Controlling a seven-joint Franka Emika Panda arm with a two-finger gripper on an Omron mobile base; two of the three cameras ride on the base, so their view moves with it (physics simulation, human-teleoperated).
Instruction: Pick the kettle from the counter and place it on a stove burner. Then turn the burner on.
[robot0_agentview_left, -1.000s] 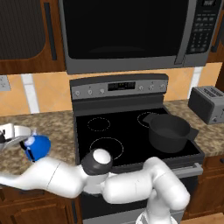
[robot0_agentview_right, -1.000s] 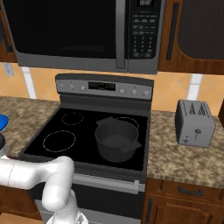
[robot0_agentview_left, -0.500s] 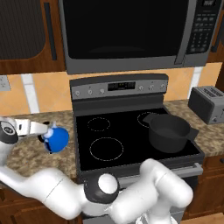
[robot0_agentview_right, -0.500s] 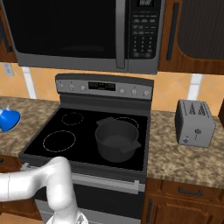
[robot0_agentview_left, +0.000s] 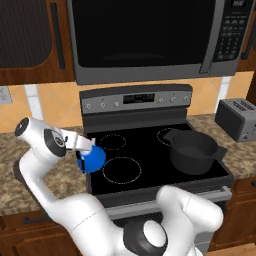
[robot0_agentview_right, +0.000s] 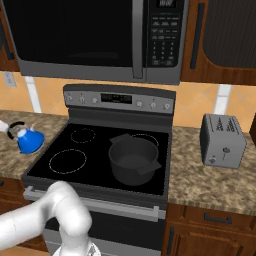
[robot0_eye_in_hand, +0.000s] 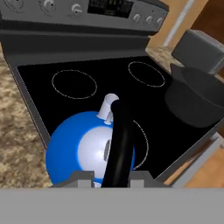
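— Well, which step was in hand?
— Carry. Gripper (robot0_agentview_left: 84, 146) pinched the kettle (robot0_agentview_left: 91, 160) by its black handle (robot0_eye_in_hand: 119, 144), held in the air over the stove's left edge, beside the counter (robot0_agentview_left: 30, 170).
— Next move?
— Likely across, then down onto the large stove burner (robot0_agentview_left: 122, 169); knob after.

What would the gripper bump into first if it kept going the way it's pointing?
The gripper is shut on the kettle, so the kettle leads. Straight ahead, it would probably meet the black cooktop near the large burner ring, though depth is hard to judge.
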